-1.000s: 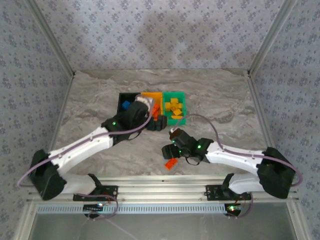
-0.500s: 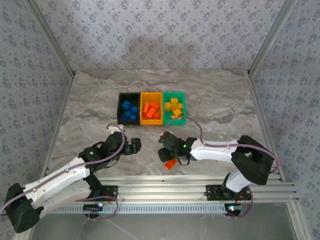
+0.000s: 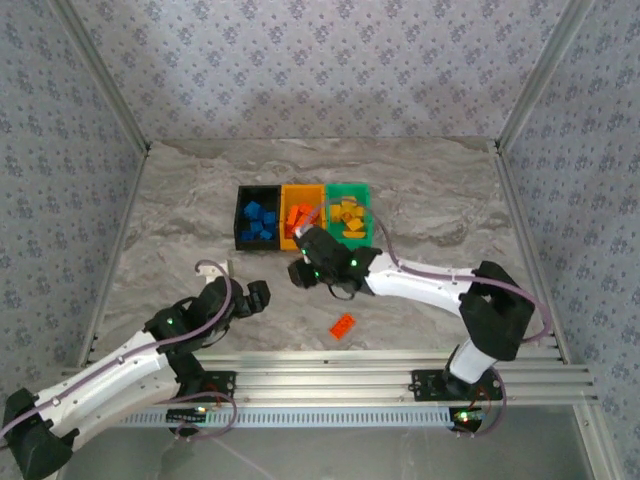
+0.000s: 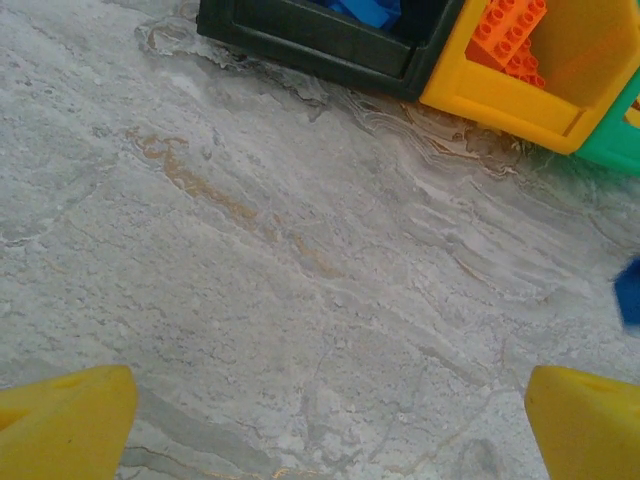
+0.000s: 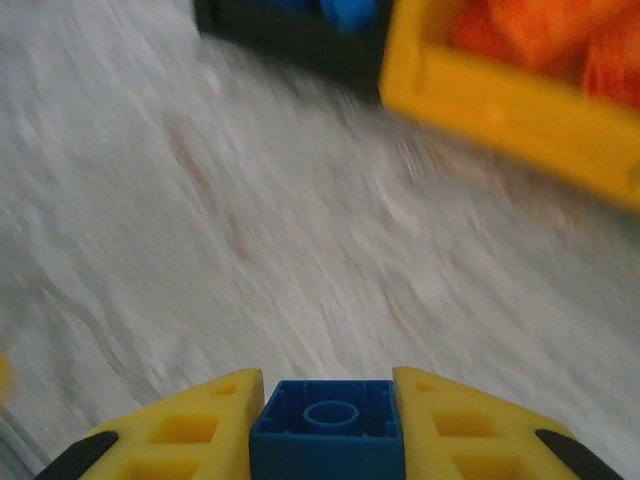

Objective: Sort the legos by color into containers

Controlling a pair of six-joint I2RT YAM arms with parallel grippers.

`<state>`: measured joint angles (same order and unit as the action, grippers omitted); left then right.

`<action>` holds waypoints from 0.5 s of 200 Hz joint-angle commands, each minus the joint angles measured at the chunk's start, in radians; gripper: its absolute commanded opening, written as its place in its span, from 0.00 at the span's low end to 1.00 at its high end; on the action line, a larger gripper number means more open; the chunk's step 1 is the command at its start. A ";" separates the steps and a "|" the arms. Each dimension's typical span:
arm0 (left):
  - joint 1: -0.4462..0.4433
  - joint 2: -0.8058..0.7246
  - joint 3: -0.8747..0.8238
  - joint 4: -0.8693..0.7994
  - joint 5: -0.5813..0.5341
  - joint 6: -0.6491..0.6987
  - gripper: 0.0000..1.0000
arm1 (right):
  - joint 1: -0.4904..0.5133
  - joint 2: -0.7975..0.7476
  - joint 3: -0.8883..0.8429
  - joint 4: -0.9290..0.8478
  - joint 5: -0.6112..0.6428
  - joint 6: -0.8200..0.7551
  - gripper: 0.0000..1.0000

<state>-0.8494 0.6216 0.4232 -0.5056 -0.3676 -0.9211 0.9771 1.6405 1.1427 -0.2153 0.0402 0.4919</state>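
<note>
Now clamping blue brick [image 5: 325, 435] in right pincer [image 5: 325, 392], left pincer [image 4: 325, 420] spread wide. Could release into orange-yellow bin [image 5: 500, 110] ahead-right instead of black bin [image 5: 270, 40] ahead-left through loose aim.

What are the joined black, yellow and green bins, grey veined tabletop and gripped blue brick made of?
Joined bins: likely moulded plastic, smooth, slightly shiny walls. Grey veined tabletop: matte marble-like veining; stone or laminate, unclear. Gripped blue brick: smooth moulded plastic, round tube inside.
</note>
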 commanded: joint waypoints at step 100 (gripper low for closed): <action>-0.018 -0.135 -0.057 -0.060 0.022 -0.038 0.99 | -0.164 0.632 0.912 -0.155 -0.195 -0.066 0.45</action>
<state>-0.8597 0.4923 0.3691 -0.5526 -0.3557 -0.9524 0.8215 2.2093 1.9282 -0.2913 -0.1020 0.4076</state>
